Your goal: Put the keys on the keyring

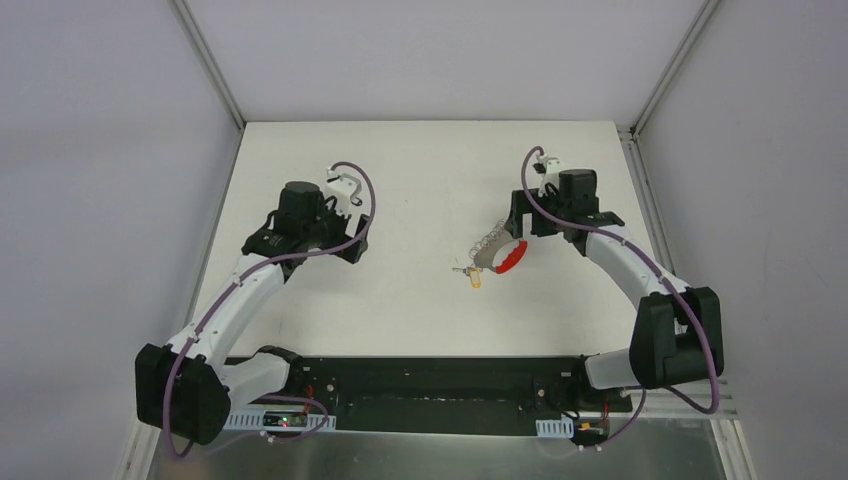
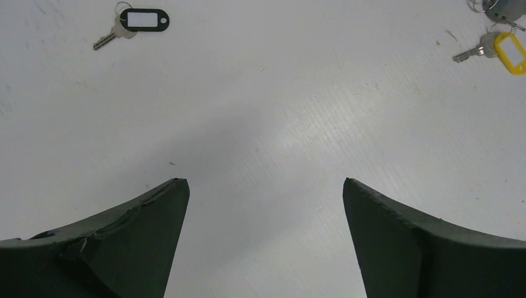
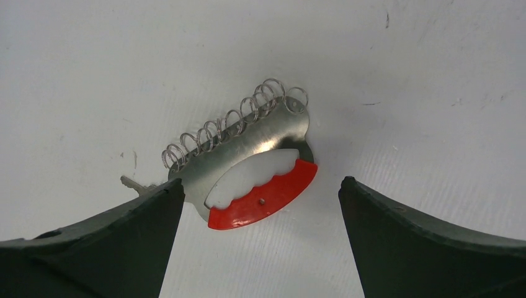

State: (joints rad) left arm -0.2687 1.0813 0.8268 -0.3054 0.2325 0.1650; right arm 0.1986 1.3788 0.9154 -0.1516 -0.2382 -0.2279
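The keyring lies flat on the white table: a silver plate with a red crescent band and a row of wire loops. My right gripper hovers open just above it, the red band showing between the fingers. From above, the keyring sits just left of and nearer than the right gripper. A loose silver key with a black tag lies far ahead of my left gripper, which is open over bare table. I cannot make out this key in the top view, where the left gripper sits left of centre.
A second key with a yellow tag lies beside the keyring; the tag shows orange from above. Its blade tip pokes out behind my right gripper's left finger. Whether it hangs on a loop I cannot tell. Grey walls enclose the table.
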